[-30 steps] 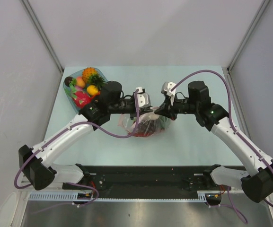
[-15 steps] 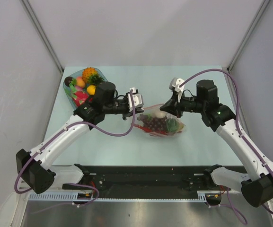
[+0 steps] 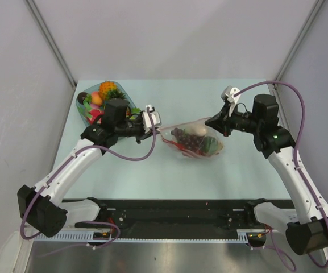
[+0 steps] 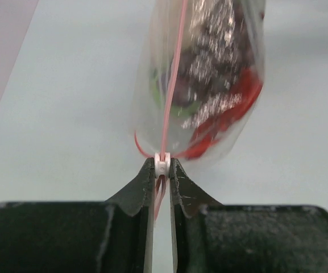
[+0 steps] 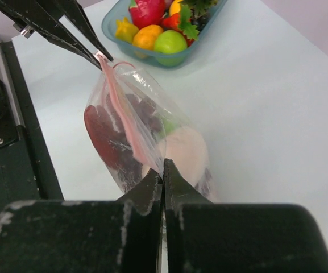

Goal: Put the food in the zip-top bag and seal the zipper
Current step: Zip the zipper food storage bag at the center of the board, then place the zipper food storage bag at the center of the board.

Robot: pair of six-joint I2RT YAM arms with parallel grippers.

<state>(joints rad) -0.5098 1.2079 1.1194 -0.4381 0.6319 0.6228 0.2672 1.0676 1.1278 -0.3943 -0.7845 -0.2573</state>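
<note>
The zip-top bag (image 3: pixel 193 144) hangs stretched between my two grippers over the middle of the table. Inside it are purple grapes (image 3: pixel 182 138), a pale beige oval piece (image 3: pixel 196 130), and green and red food. My left gripper (image 3: pixel 159 131) is shut on the small white slider (image 4: pixel 162 165) at the left end of the pink zipper (image 4: pixel 173 85). My right gripper (image 3: pixel 210 123) is shut on the bag's edge at the zipper's other end (image 5: pixel 164 165). The bag (image 5: pixel 132 136) and the left fingers (image 5: pixel 78 28) also show in the right wrist view.
A blue-green oval tray (image 3: pixel 90 88) at the back left holds more toy food, among it a pineapple (image 3: pixel 108 88); it also shows in the right wrist view (image 5: pixel 118 34). A black rail (image 3: pixel 175 213) runs along the near table edge.
My left gripper has moved left and my right gripper right, drawing apart. The bag has gone from bunched between them to stretched out along its zipper.
</note>
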